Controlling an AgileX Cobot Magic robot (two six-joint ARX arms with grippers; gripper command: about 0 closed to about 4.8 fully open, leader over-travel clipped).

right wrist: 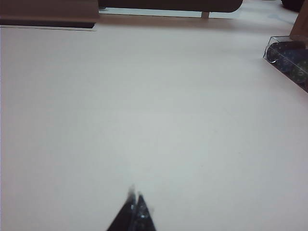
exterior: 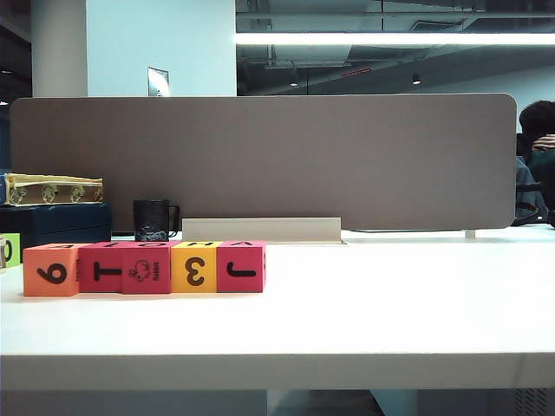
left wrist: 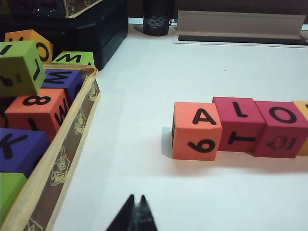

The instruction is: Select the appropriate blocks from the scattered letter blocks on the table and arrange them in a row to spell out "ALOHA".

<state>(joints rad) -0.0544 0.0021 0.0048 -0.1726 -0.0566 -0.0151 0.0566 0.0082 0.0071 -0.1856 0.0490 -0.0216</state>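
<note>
Five blocks stand side by side in a row on the white table [exterior: 347, 321]: an orange one [exterior: 52, 270], two magenta [exterior: 102, 267] [exterior: 146, 269], a yellow [exterior: 194, 269] and another magenta [exterior: 240, 266]. In the left wrist view the tops read A on the orange block [left wrist: 197, 131], then L [left wrist: 239, 124] and O [left wrist: 281, 129]; the yellow block [left wrist: 302, 130] is cut off by the frame edge. My left gripper [left wrist: 136, 197] is shut and empty, short of the row. The right gripper [right wrist: 135, 193] is shut over bare table [right wrist: 144, 106]. Neither gripper appears in the exterior view.
A fabric-edged tray [left wrist: 72, 144] holding several spare cubes, a lime-green one [left wrist: 17, 67] among them, lies left of the row. A black mug [exterior: 153, 219] and a grey partition [exterior: 260, 156] stand behind. A clear plastic box [right wrist: 288, 57] sits on the table's far side in the right wrist view.
</note>
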